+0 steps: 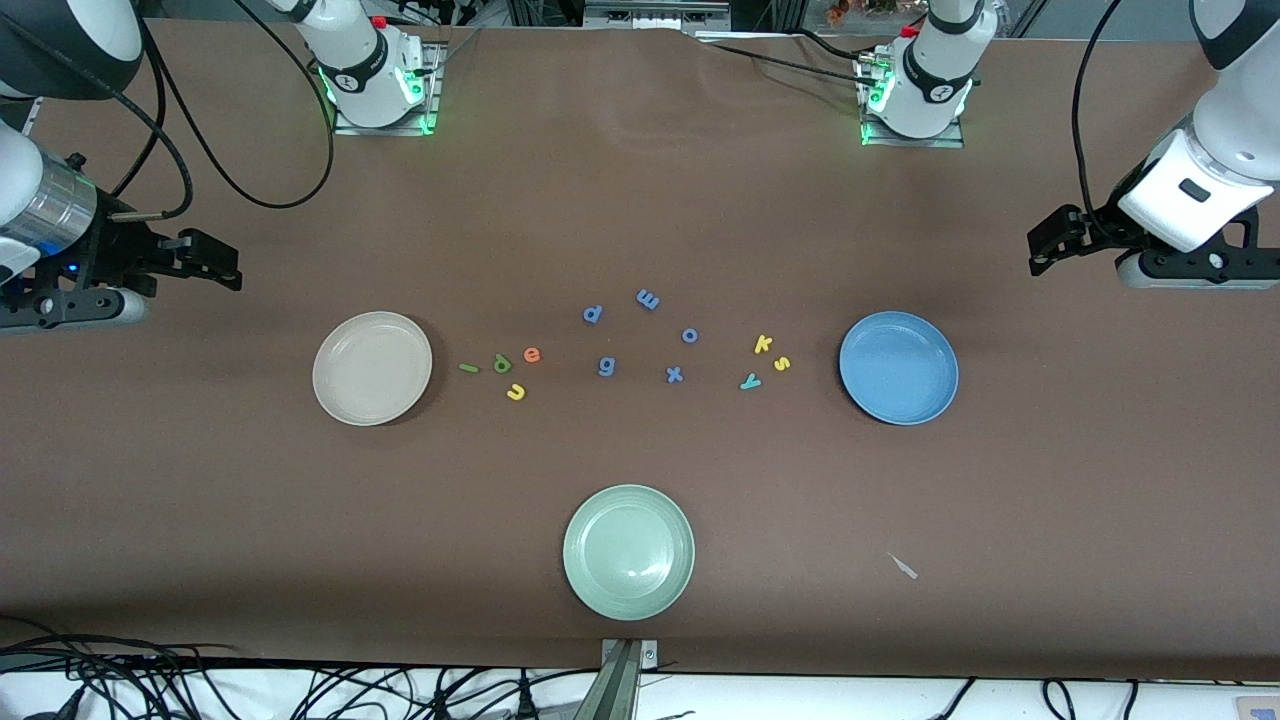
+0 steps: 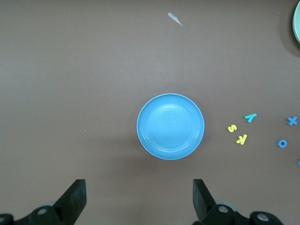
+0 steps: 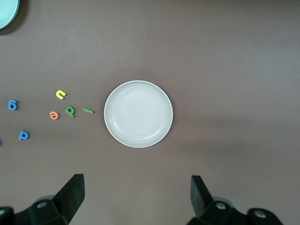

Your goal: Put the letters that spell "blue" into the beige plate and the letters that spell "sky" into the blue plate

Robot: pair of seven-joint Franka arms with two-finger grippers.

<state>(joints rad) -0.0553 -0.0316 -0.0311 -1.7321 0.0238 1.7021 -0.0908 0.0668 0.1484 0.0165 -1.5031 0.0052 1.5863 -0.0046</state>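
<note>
The beige plate (image 1: pixel 372 368) lies empty toward the right arm's end. Beside it sit the green "l" (image 1: pixel 468 368), green "b" (image 1: pixel 501 363), orange "e" (image 1: pixel 532 354) and yellow "u" (image 1: pixel 516 391). The blue plate (image 1: pixel 898 367) lies empty toward the left arm's end, with the yellow "k" (image 1: pixel 763 344), "s" (image 1: pixel 782 363) and teal "y" (image 1: pixel 750 381) beside it. My left gripper (image 2: pixel 139 197) hangs open and empty over bare table near the blue plate (image 2: pixel 170 126). My right gripper (image 3: pixel 138 194) hangs open and empty over bare table near the beige plate (image 3: pixel 138 114).
A pale green plate (image 1: pixel 628 551) lies nearest the front camera, mid-table. Blue-purple letters p (image 1: pixel 593 314), m (image 1: pixel 647 298), o (image 1: pixel 689 335), g (image 1: pixel 606 367) and x (image 1: pixel 674 375) are scattered between the two letter groups. A small white scrap (image 1: pixel 904 567) lies beside the green plate.
</note>
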